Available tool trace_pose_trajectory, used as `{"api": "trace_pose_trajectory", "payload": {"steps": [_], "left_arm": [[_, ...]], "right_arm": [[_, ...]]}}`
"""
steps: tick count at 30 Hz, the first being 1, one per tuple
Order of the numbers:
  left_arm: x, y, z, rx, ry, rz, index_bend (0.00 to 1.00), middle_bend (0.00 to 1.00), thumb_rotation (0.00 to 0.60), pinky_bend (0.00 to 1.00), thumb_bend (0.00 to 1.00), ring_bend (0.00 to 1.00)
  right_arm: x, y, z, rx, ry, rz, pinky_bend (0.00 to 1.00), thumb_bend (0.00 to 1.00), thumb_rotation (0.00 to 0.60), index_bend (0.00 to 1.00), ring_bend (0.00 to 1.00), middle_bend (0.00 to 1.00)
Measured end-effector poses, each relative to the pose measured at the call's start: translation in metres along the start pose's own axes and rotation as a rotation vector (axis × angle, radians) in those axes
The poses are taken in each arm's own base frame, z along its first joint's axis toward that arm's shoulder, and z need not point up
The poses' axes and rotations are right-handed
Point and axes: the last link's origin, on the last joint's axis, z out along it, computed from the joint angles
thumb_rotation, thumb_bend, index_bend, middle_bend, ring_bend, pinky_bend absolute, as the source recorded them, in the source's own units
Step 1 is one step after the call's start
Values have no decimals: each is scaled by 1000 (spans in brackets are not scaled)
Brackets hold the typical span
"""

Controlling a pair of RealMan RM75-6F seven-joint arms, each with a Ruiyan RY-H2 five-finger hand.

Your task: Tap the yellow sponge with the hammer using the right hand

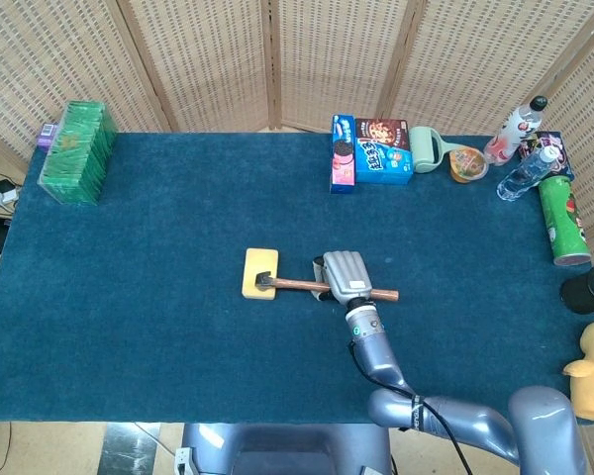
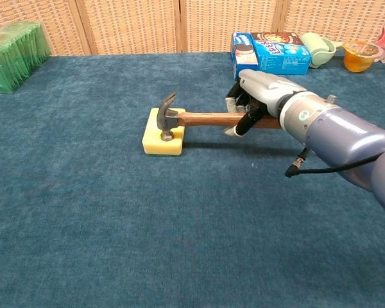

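The yellow sponge lies flat near the middle of the blue table. My right hand grips the wooden handle of the hammer, which lies about level. Its metal head presses down on the sponge's top near its right side. My left hand is outside both views.
Cookie boxes, a green cup, a jelly cup, bottles and a green can stand along the back right. A green packet stack sits back left. A black cup is at the right edge.
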Motion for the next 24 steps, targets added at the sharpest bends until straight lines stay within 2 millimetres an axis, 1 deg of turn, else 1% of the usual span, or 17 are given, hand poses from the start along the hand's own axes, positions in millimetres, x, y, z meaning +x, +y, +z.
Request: {"api": "trace_pose_trajectory", "payload": {"steps": [2,6,8,10,13,15,19,24], "left_arm": [[0,0,0,-3,1,-2,285,160,600,103,210,58],[-1,1,0,-7,-1,-5,285,160,600,103,210,59],[-2,2,0,-10,-3,-7,285,160,600,103,210,58],[-3,2,1,-12,-6,-7,284,160,600,103,210,58],[-3,3,1,-12,-7,-5,284,160,600,103,210,58],[-3,3,1,-11,-8,-5,284,160,600,103,210,58],[-4,3,1,-6,-11,1,285,160,600,103,210,59],[-5,3,2,-2,-16,5,285,160,600,103,210,59]], "right_arm": [[5,-4,-1,-1,2,57,1000,317,600,855,1000,1000],[22,-16,-7,13,2,277,1000,317,600,855,1000,1000],[29,-19,-10,20,2,372,1000,317,600,855,1000,1000],[35,-19,-12,22,2,473,1000,316,600,855,1000,1000],[40,-14,-15,22,-1,575,1000,318,600,855,1000,1000],[40,-10,-16,22,-1,601,1000,317,600,855,1000,1000],[35,-3,-14,12,3,584,1000,317,600,855,1000,1000],[21,10,-8,-2,14,478,1000,318,600,855,1000,1000]]}}
